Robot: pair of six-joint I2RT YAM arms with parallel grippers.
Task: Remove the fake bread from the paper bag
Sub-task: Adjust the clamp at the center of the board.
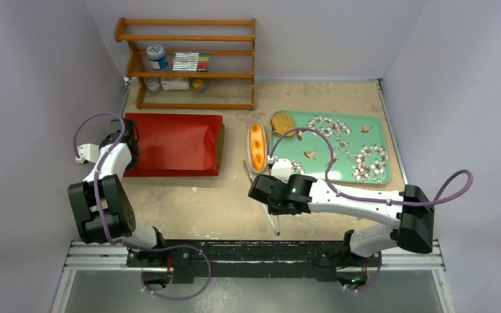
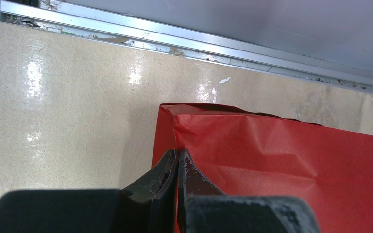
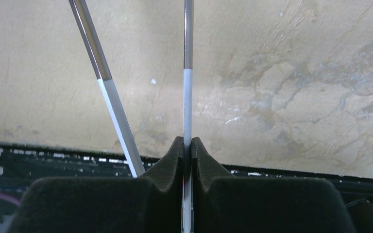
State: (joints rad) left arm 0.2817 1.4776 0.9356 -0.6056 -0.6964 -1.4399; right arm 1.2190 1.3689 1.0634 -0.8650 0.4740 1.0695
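Observation:
The red paper bag (image 1: 173, 145) lies flat on the table's left side. My left gripper (image 1: 129, 145) is shut on the bag's left edge; in the left wrist view the jaws (image 2: 178, 151) pinch the red paper (image 2: 281, 165) near its corner. A long orange-tan bun (image 1: 257, 145) lies just left of the tray, and a round brown slice (image 1: 282, 122) rests on the tray's back left corner. My right gripper (image 1: 269, 193) is shut on one of the two metal chopsticks (image 1: 278, 225); the other lies to the left.
A teal flowered tray (image 1: 365, 140) sits at the right. At the back stands a wooden shelf (image 1: 189, 62) holding jars and small boxes. The black mounting rail (image 1: 248, 251) runs along the near edge, close under the chopsticks.

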